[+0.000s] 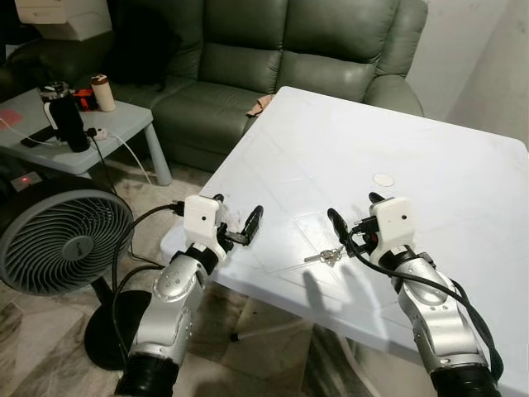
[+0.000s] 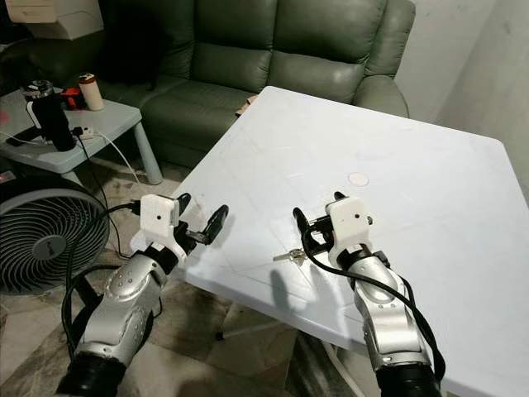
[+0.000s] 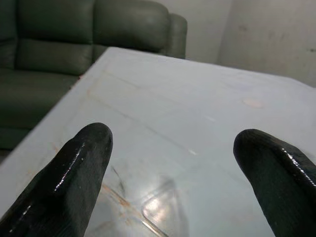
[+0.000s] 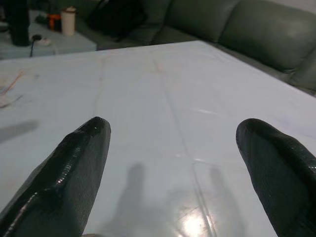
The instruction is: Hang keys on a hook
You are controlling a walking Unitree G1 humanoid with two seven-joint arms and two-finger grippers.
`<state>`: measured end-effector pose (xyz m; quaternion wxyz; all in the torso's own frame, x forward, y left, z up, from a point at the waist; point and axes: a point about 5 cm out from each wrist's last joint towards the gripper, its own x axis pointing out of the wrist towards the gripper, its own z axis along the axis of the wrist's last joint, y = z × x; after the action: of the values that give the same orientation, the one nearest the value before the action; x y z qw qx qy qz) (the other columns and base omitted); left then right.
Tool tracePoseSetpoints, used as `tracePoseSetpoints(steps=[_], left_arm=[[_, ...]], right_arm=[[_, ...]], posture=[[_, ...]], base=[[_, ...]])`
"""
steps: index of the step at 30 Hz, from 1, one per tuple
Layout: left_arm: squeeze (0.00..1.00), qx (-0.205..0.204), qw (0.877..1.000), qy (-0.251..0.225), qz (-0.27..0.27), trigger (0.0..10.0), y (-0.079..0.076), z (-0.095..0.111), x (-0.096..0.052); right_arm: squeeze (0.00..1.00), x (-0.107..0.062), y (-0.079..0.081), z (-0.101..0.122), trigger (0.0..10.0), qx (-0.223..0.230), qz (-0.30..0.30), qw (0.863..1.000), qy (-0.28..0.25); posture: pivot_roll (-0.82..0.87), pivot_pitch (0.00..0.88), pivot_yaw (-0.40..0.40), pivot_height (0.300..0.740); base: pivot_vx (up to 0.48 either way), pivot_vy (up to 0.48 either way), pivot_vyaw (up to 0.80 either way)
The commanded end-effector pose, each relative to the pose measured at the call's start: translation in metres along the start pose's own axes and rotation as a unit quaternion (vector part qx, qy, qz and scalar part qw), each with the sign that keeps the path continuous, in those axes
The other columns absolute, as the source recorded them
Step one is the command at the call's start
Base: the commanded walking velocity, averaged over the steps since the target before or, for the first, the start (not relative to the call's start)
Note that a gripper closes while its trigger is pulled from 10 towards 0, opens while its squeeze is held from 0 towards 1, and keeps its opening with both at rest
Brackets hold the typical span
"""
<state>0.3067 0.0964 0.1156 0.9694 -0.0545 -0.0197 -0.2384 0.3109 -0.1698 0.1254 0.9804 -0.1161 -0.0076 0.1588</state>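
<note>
Right gripper (image 1: 354, 217) spread wide over white table (image 1: 463, 190), keys (image 1: 325, 255) lying just beside its fingers; left gripper (image 1: 240, 217) also wide, holding nothing.

Left eye view: keys lie flat on the table near its front edge, between the two grippers and closer to the right one. Left gripper hovers at the table's near-left edge. A small round disc (image 1: 383, 179) lies farther back on the table. Side table (image 1: 124, 120) at left carries a dark bottle (image 1: 68, 116) and a pale lidded cup (image 1: 102, 92); contents cannot be told. Floor fan (image 1: 59, 236) stands below, green sofa (image 1: 273, 58) behind.
Left wrist view: two black fingers (image 3: 74, 173) well apart above bare tabletop.
Right wrist view: fingers (image 4: 69, 173) equally wide apart, tabletop between them.
</note>
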Motion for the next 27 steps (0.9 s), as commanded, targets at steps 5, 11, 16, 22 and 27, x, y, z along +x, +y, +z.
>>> tracePoseSetpoints(steps=[5,11,16,22,27], left_arm=[[0.0,0.007,0.999,0.006,-0.049,10.0,-0.019,0.0,-0.003],[0.0,0.003,0.998,0.015,-0.069,10.0,-0.029,-0.004,-0.008],[0.0,-0.004,0.997,0.016,-0.073,10.0,-0.031,-0.004,-0.009],[0.0,-0.004,0.997,0.017,-0.073,10.0,-0.032,-0.004,-0.008],[0.0,-0.006,0.997,0.014,-0.073,10.0,-0.033,-0.002,-0.005]], right_arm=[[0.0,0.001,-0.004,-0.004,10.0,0.004,0.039,0.999,0.02],[0.0,-0.004,-0.005,-0.01,10.0,-0.005,0.085,0.995,0.043],[0.0,-0.009,-0.002,-0.014,10.0,-0.012,0.11,0.992,0.059],[0.0,-0.011,0.0,-0.018,10.0,-0.012,0.115,0.99,0.076],[0.0,-0.011,0.007,-0.026,10.0,0.0,0.113,0.988,0.103]], posture=[[0.04,0.037,-0.048,0.74],[0.04,0.04,-0.05,0.74],[0.04,0.042,-0.052,0.74],[0.04,0.037,-0.055,0.74],[0.04,0.029,-0.056,0.74]], base=[[0.0,0.0,0.0],[0.0,0.0,0.0],[0.0,0.0,0.0],[0.0,0.0,0.0],[0.0,0.0,0.0]])
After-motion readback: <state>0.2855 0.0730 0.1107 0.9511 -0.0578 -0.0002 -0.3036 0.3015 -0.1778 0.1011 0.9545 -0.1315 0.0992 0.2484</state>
